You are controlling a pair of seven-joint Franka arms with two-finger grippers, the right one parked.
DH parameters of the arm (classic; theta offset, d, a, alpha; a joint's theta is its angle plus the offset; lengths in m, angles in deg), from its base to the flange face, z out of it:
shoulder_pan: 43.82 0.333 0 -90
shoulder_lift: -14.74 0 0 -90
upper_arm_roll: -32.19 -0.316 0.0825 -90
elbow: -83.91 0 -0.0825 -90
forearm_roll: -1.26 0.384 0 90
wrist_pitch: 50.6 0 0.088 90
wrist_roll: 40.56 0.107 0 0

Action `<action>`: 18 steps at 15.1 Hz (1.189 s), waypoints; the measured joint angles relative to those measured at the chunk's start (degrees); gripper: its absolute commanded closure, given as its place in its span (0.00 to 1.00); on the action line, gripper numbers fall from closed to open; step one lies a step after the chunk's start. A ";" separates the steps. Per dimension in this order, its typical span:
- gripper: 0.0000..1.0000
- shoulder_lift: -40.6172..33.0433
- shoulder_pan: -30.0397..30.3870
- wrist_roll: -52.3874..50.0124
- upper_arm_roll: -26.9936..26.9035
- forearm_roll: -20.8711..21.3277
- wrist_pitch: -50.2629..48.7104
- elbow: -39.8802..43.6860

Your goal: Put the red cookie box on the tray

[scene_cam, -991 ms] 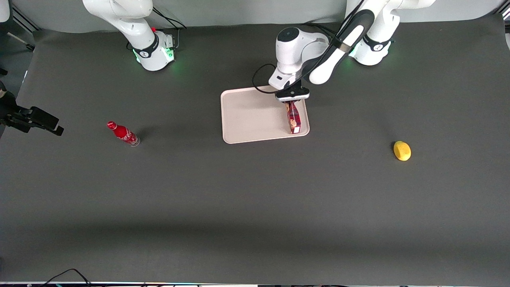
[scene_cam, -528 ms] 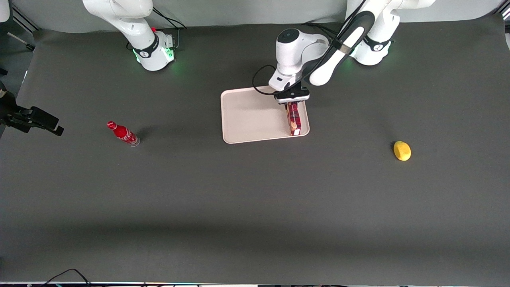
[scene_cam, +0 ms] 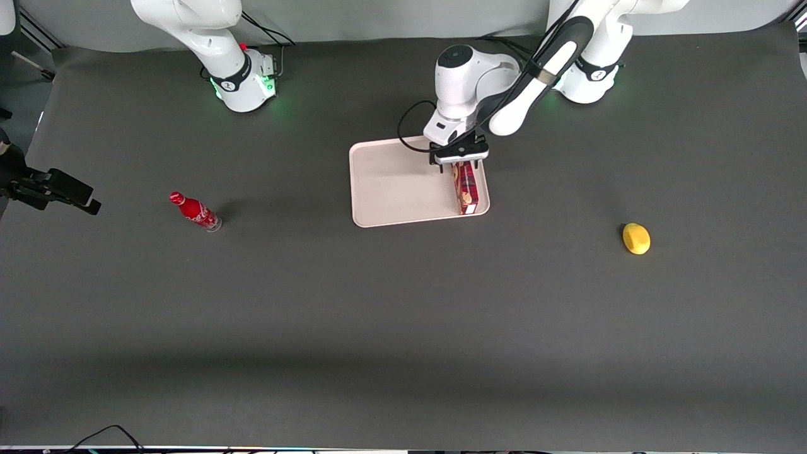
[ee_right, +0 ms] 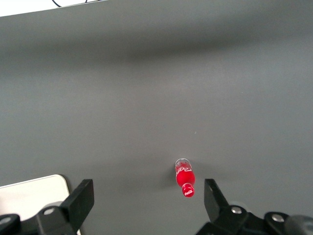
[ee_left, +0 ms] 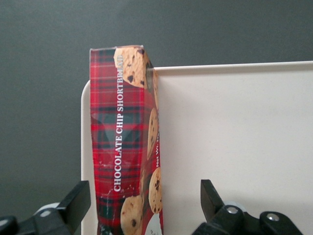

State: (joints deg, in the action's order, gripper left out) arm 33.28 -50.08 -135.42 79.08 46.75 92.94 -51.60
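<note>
The red cookie box (scene_cam: 466,188) stands on its long narrow edge on the pale tray (scene_cam: 397,183), along the tray's rim at the working arm's end. In the left wrist view the box (ee_left: 124,142) shows plaid print, cookie pictures and the lettering "chocolate chip shortbread", resting on the tray (ee_left: 234,137) by its rounded corner. My left gripper (scene_cam: 459,162) hangs just above the box's end farther from the front camera. Its fingers (ee_left: 74,200) are spread wide on either side of the box with gaps showing, touching nothing.
A small red bottle (scene_cam: 195,211) lies toward the parked arm's end of the table; it also shows in the right wrist view (ee_right: 184,179). A yellow lemon-like fruit (scene_cam: 636,238) lies toward the working arm's end, nearer the front camera than the tray.
My gripper's fingers have opened and let go of the box, and the gripper has lifted slightly. The box has settled straighter along the tray's rim.
</note>
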 measured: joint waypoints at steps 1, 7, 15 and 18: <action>0.00 0.00 0.00 0.00 -0.08 0.02 -0.03 0.34; 0.00 -1.07 0.27 4.07 -0.17 -0.62 -6.37 5.92; 0.00 -12.99 0.98 48.58 -9.58 -30.03 -34.13 24.60; 0.00 -19.62 1.25 65.51 -20.41 -35.68 -38.65 25.93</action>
State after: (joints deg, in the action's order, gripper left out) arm 13.66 -48.83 -69.90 58.66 11.07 54.28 -25.66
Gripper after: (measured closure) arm 0.000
